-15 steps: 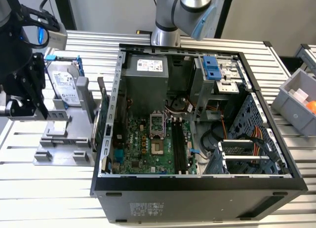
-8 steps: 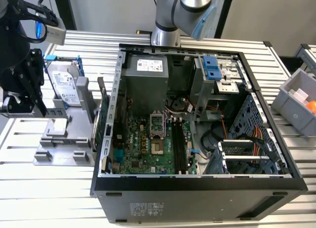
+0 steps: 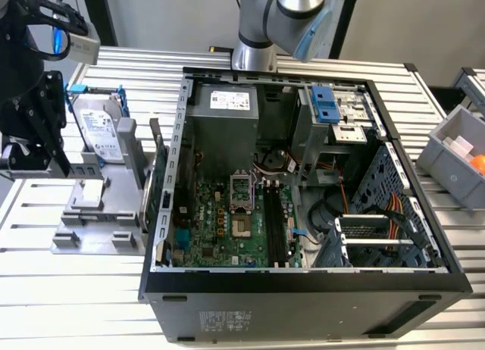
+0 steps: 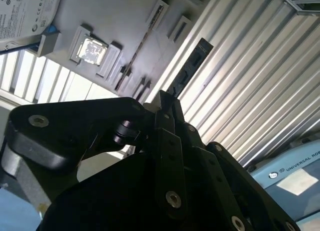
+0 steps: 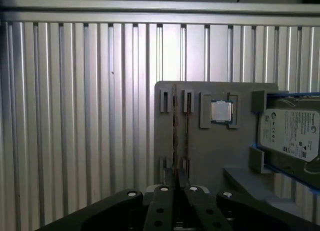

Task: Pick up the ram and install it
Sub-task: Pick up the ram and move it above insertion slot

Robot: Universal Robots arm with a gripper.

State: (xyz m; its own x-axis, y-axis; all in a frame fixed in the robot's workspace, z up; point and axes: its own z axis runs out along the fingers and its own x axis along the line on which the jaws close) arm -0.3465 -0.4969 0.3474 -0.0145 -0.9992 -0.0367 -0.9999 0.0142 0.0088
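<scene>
The ram [image 4: 192,61] is a thin dark stick that juts out from between my fingertips, held clear above the ribbed metal table. In the first wrist view its narrow edge [image 5: 174,141] runs straight out from the fingers, over the grey fixture. My gripper [image 4: 167,98] [image 5: 175,183] is shut on the ram's near end. In the exterior view the black gripper [image 3: 53,149] hangs at the left, above the fixture's left side and well apart from the open computer case [image 3: 163,236]. The long black slots [image 3: 273,221] lie on the green motherboard [image 3: 216,225] inside the case.
A grey fixture [image 3: 98,206] [image 5: 215,156] carries a silver hard drive [image 3: 97,130] [image 5: 290,133], a square chip [image 5: 221,111] and another thin stick on edge [image 4: 132,66] [image 3: 158,168]. At the exterior view's right stands a grey bin [image 3: 455,157]. The arm's base [image 3: 254,51] rises behind the case.
</scene>
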